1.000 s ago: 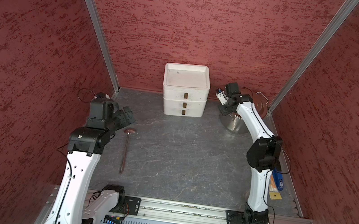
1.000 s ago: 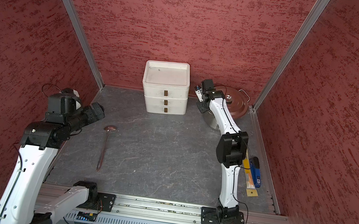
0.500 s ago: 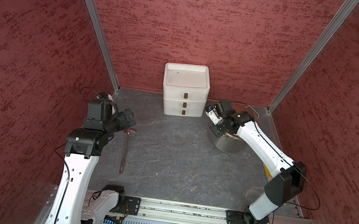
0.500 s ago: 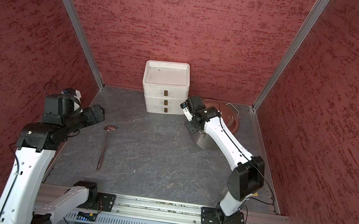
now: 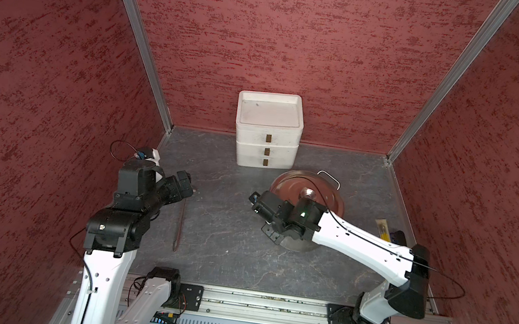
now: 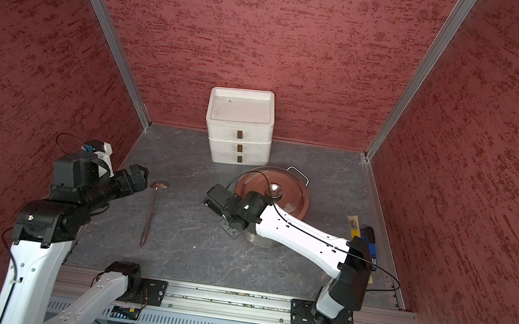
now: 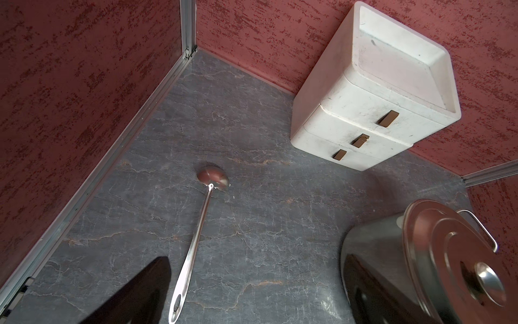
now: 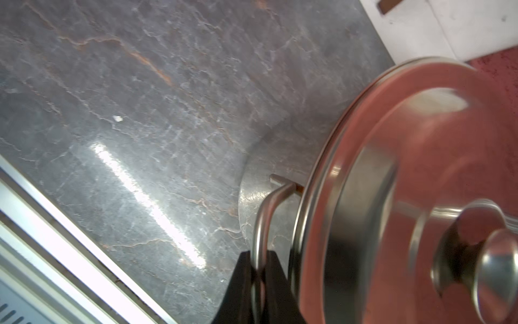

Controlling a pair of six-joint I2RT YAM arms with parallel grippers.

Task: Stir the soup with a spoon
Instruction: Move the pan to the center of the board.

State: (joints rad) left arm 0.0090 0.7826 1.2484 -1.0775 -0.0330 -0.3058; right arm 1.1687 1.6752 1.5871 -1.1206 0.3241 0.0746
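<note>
Steel pot, lid on, has its handle pinched in the right hand; the spoon lies untouched beside the left hand, jaws spread

Drawer unit: white and scuffed, three stacked drawers with small brown pulls, shallow tray top, against the back wall.
Table: grey, marble-veined.
Walls: textured red.
Right edge: yellowish flat strip beside a blue item (too small to identify).
Front: aluminium rail.
</note>
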